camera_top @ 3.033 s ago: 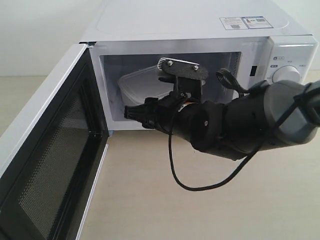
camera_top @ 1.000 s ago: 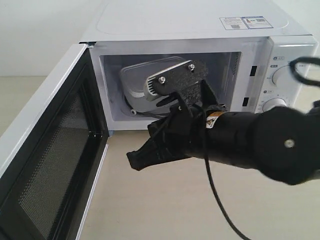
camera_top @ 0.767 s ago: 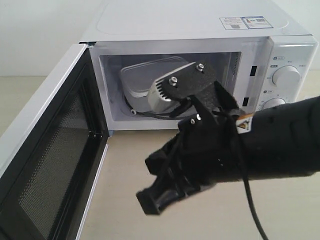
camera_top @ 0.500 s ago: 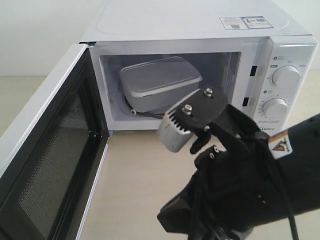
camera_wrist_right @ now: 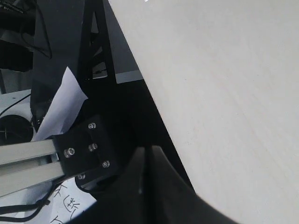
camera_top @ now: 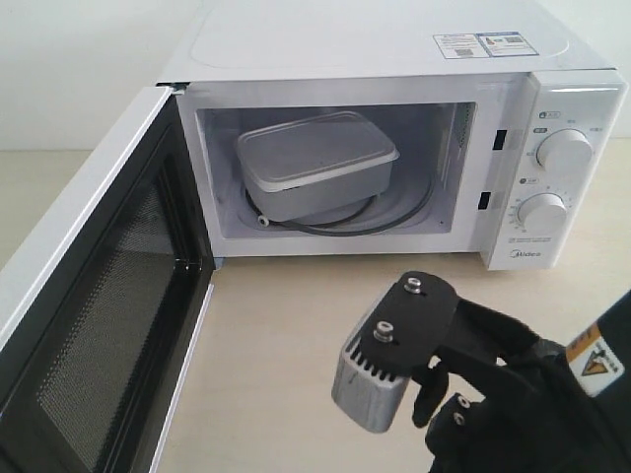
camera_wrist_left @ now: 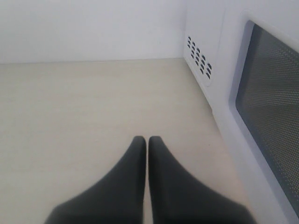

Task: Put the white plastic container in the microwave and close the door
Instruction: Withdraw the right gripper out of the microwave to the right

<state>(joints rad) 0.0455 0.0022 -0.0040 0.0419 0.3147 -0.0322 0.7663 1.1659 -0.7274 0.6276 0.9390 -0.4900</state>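
The white plastic container (camera_top: 315, 163) sits lid-up on the glass turntable inside the microwave (camera_top: 375, 59), toward the cavity's left. The door (camera_top: 94, 325) hangs wide open to the left, its dark mesh window facing the cavity. My right arm fills the lower right of the exterior view, well clear of the cavity; its fingertips are out of that frame. In the right wrist view the right gripper (camera_wrist_right: 148, 150) is shut on nothing, over the table's edge. The left gripper (camera_wrist_left: 147, 141) is shut and empty, hovering over the table beside the door's outer face (camera_wrist_left: 268, 116).
Two round dials (camera_top: 565, 151) sit on the microwave's right panel. A sticker (camera_top: 480, 44) lies on its top. Beyond the table edge (camera_wrist_right: 154, 100) stand black frame parts and an aluminium rail (camera_wrist_right: 28, 161). Bare beige tabletop (camera_top: 296, 335) spreads before the microwave.
My right arm has withdrawn from the cavity, moving back and to the right, leaving the container inside on the turntable. The door has not moved.
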